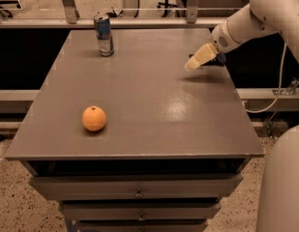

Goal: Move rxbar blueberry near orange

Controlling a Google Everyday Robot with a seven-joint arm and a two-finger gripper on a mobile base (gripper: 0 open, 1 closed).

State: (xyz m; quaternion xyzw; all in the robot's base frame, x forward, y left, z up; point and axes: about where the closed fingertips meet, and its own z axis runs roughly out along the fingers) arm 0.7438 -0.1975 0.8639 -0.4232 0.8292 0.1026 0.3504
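Note:
The orange (94,118) sits on the grey table (154,105) at the front left. My gripper (196,62), cream-coloured, hangs just above the table near its far right edge, reaching in from the right on the white arm (246,21). It is far from the orange. A small dark blue patch (220,58) shows right behind the gripper at the table's edge; I cannot tell whether it is the rxbar blueberry. A dark corner of it also shows left of the gripper.
A tall blue-and-silver drink can (104,34) stands upright at the far left of the table. Drawers (139,192) run under the tabletop. A rail (139,23) runs behind the far edge. Part of the robot's white body (284,187) fills the lower right.

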